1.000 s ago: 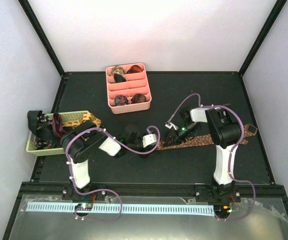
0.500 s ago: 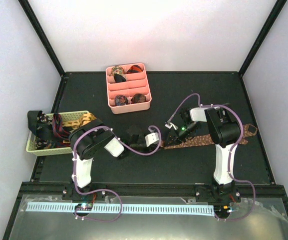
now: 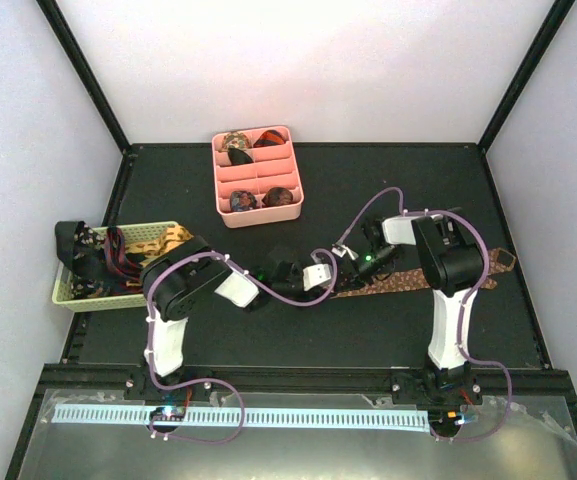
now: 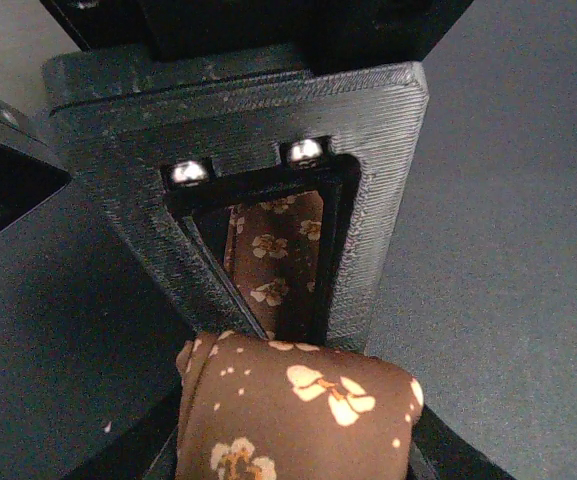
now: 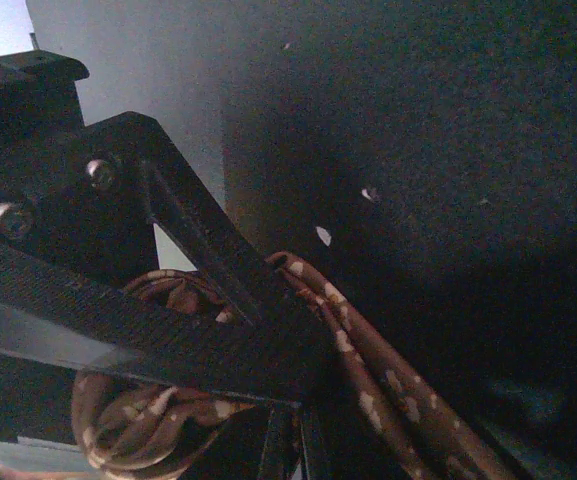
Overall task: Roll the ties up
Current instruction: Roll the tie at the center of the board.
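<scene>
Overall, surface (image 3: 408, 190): a black mat carrying a basket at the left edge, a tray at the far middle and one long tie right of centre.
Left arm (image 3: 180, 288): elbow raised near the basket, forearm reaching right and low across the middle of the surface.
Right arm (image 3: 450, 262): upright over its base, then bent left and down, so both wrists meet at the tie's left end.
Basket (image 3: 146, 236): pale and woven, holding a heap of loose ties (image 3: 93, 265) in dark and red tones. A brown-gold one hangs over its right rim.
Tray (image 3: 263, 216): pink and divided, holding five rolled ties (image 3: 234, 143), three at the far end and two in the near row.
Brown tie (image 3: 418, 283): floral print, lying flat along the surface, its left end coiled up between the two pincers.
Left pincer (image 3: 335, 270): fingers closed against the coiled end, which fills the gap between them.
Right pincer (image 3: 354, 263): one finger lies against the coil. Whether it is clamped I cannot tell.
</scene>
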Action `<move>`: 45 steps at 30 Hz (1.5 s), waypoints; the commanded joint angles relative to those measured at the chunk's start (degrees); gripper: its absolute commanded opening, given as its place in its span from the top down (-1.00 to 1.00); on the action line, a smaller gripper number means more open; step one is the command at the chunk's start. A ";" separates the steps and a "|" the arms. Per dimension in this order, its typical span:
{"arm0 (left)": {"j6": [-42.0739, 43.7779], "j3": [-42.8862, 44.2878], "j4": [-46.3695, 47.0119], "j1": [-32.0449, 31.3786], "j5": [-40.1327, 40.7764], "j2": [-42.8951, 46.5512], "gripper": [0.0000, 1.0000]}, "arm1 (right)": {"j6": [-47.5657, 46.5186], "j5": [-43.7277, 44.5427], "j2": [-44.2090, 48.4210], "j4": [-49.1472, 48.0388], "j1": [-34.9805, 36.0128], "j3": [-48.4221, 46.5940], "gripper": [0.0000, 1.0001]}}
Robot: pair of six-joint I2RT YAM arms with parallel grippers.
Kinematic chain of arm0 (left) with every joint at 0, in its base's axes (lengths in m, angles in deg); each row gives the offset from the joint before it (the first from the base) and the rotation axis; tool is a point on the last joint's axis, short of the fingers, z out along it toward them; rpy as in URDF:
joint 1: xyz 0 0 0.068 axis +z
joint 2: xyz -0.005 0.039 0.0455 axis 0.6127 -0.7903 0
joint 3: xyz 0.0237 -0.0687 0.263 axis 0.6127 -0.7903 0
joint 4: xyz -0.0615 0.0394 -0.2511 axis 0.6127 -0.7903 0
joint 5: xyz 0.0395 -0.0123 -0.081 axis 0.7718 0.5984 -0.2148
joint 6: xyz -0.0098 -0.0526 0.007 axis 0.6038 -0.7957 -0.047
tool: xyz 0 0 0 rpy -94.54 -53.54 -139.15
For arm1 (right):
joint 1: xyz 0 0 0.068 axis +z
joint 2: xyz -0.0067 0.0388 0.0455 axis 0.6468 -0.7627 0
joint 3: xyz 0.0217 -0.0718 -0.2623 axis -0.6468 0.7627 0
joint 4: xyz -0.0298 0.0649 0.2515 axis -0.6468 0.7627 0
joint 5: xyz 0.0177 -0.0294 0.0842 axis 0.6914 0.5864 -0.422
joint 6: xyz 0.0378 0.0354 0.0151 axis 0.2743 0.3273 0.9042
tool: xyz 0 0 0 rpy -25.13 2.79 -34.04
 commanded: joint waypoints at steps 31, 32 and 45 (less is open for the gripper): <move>3.58 6.20 -37.19 -0.64 10.54 -1.14 0.39 | 1.18 -1.28 7.97 -2.26 -1.61 2.91 0.18; 3.49 6.19 -37.21 -0.57 10.53 -1.21 0.39 | 1.42 -1.37 8.19 -2.71 -1.55 3.21 0.27; 3.32 5.32 -34.21 -0.26 9.83 -0.04 0.11 | -1.01 4.29 5.12 -2.11 -1.04 1.87 0.97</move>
